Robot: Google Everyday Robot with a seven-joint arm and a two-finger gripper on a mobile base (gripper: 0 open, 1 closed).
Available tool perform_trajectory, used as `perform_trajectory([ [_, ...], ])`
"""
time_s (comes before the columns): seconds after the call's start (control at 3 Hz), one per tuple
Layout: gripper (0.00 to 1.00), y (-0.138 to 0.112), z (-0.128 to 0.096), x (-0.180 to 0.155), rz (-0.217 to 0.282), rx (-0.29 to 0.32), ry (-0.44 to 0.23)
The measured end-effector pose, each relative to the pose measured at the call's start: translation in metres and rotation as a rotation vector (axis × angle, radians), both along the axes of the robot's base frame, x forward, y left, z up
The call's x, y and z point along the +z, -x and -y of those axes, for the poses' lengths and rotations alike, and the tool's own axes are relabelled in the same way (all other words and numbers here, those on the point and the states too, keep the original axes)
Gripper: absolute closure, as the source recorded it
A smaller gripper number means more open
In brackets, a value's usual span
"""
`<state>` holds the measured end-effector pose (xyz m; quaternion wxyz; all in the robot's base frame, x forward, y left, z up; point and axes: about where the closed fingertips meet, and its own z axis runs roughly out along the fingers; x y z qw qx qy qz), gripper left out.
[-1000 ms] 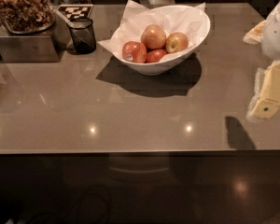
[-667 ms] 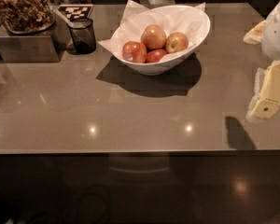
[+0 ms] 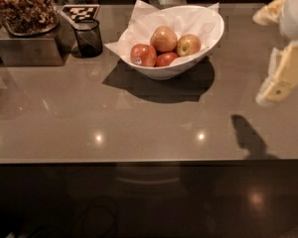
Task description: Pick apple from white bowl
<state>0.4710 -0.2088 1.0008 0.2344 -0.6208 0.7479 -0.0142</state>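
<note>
The white bowl point(image 3: 208, 31), deep, glossy and lined with white paper, stands at the back middle of the brown table. Several apples lie in it. The golden-yellow apple point(image 3: 188, 44) is at the right side of the pile, next to a larger pink-red apple point(image 3: 164, 38). A deep red apple with a sticker point(image 3: 143, 55) lies at the front left. My gripper point(image 3: 280, 78), cream-coloured, hangs above the table at the right edge of the view, well to the right of the bowl and apart from it. It holds nothing that shows.
A small dark glass cup point(image 3: 88, 37) stands left of the bowl. Beside it is a metal box point(image 3: 27, 49) carrying a container of nuts point(image 3: 24, 8). A checkered marker card point(image 3: 80, 12) lies behind the cup. The table's front edge point(image 3: 139, 160) crosses the view.
My gripper has moved a little up and to the left in the view. The bowl and apples have not moved.
</note>
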Motion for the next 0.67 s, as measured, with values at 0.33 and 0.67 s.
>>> perform_trajectory([
  [0.33,0.0,-0.04,-0.019,0.017,0.037,0.077,-0.117],
  [0.67,0.0,-0.045,-0.019,0.03,0.068,0.075,-0.13],
])
